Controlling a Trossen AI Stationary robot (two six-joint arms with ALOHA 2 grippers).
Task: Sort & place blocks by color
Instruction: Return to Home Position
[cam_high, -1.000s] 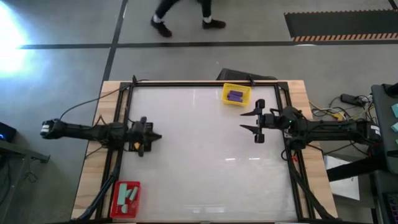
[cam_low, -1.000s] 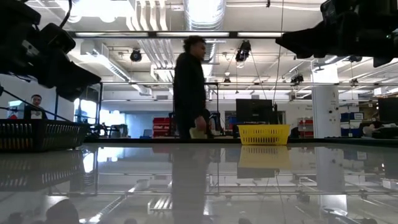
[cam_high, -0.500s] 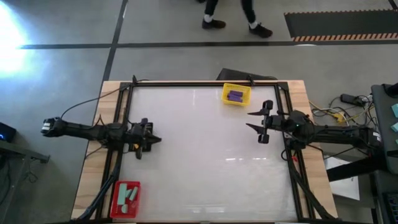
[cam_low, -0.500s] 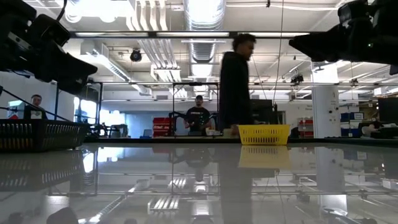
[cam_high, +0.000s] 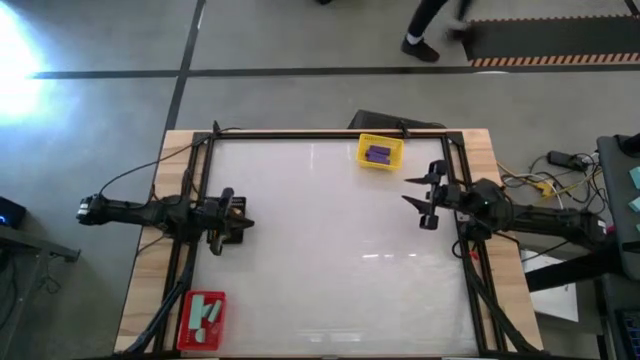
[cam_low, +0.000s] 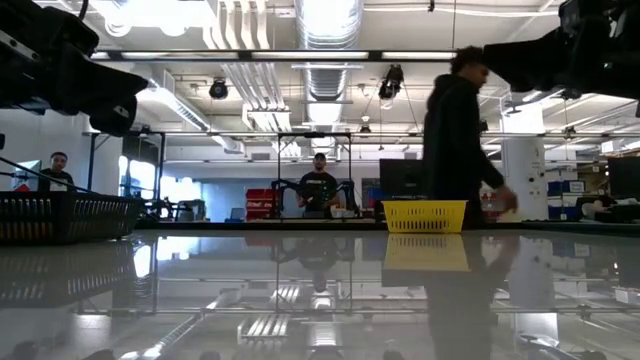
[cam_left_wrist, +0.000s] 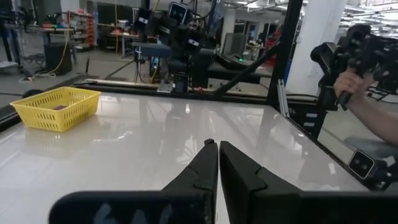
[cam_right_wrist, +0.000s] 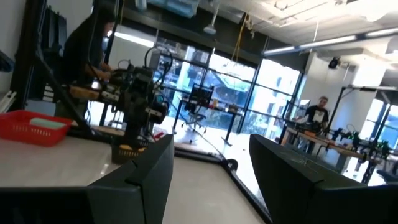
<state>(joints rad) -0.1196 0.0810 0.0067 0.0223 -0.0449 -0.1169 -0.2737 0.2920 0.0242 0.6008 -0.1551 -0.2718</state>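
Note:
Purple bars lie in the yellow tray at the table's far edge. Mint-teal bars lie in the red tray at the near left corner. In the right wrist view, orange pieces show in the black tray beneath the left arm. My left gripper is shut and hangs above the table's left side, touching nothing; its fingers show closed in the left wrist view. My right gripper is open above the right side; nothing is between its fingers.
The white tabletop is ringed by a black frame. In the low view, the black tray stands at left and the yellow tray far off. A person walks behind the far edge; another person's hand shows beyond the near edge.
My right gripper has drawn back toward the table's right edge, staying open. My left gripper has drawn back a little toward the left edge, staying shut. The person behind the table has walked from left to right.

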